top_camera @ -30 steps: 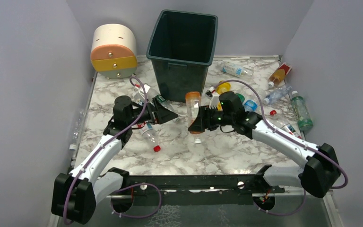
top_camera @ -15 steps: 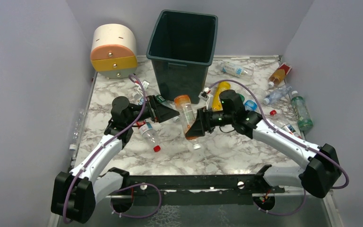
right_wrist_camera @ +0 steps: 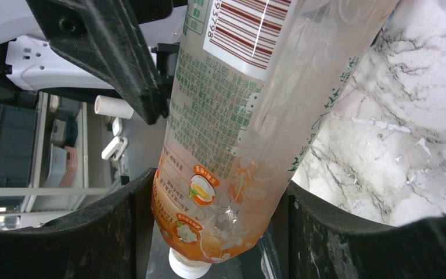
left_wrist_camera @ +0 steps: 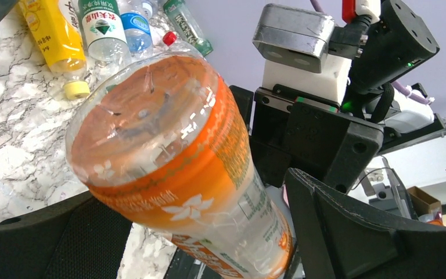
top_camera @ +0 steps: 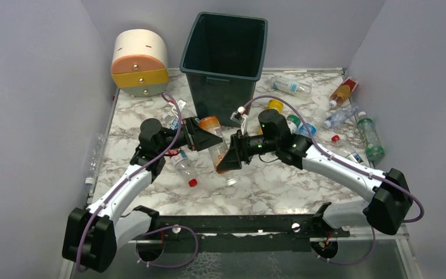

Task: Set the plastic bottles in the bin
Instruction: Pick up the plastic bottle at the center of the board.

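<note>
The orange-labelled bottle (top_camera: 213, 142), judged light, thin-walled and slick, is held near its cap end by the right fingers (right_wrist_camera: 52, 232) above the tabletop's (top_camera: 279, 186) middle, just before the bin (top_camera: 223, 87). Its base is flanked by the wide-spread left fingers (left_wrist_camera: 348, 232), best closed on the label.

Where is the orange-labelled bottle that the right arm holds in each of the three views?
Top external: the orange-labelled bottle is at centre, tilted, in front of the bin.
Left wrist: the bottle fills the middle, its base toward the camera.
Right wrist: the bottle is at centre, in the jaws of the right gripper, cap at the bottom edge.
Shared landmark: the marble table.
</note>
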`<state>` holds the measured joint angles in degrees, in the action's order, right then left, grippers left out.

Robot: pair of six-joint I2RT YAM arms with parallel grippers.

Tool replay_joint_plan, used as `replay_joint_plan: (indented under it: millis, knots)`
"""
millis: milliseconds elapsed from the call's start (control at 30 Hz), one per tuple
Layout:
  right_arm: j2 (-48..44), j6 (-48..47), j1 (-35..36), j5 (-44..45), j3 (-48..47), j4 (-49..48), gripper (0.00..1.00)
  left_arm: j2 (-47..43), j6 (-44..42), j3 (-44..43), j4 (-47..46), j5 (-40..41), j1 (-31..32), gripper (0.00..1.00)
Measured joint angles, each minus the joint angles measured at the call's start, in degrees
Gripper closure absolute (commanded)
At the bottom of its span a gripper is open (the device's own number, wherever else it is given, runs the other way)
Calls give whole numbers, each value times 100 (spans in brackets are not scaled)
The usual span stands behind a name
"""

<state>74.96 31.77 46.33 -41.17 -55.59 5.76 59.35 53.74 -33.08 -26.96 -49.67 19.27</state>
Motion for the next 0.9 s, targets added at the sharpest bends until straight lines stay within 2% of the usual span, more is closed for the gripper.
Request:
replay_joint_plan:
  millis: [67,167,267,333,400,533,700,900]
  knots:
    - [31,13,42,0,-44,-20,47,0,17,2,-13,20,0,13]
    - [37,15,79,7,-52,-46,46,0,48,15,-42,66,-2,37]
    - [37,-9,90,68,-52,-120,43,7,199,22,-37,138,0,46]
    - [37,-35,98,120,-52,-127,37,22,291,22,-74,149,4,54]
    - [39,-42,98,168,-52,-129,24,37,398,22,-85,157,15,55]
    - [39,-4,98,205,-52,-107,11,63,380,20,-146,146,37,54]
    - [-127,-35,98,337,-52,168,5,323,326,-356,-85,146,33,54]
    - [-973,-39,98,640,-24,651,2,994,256,-1762,-140,144,26,53]
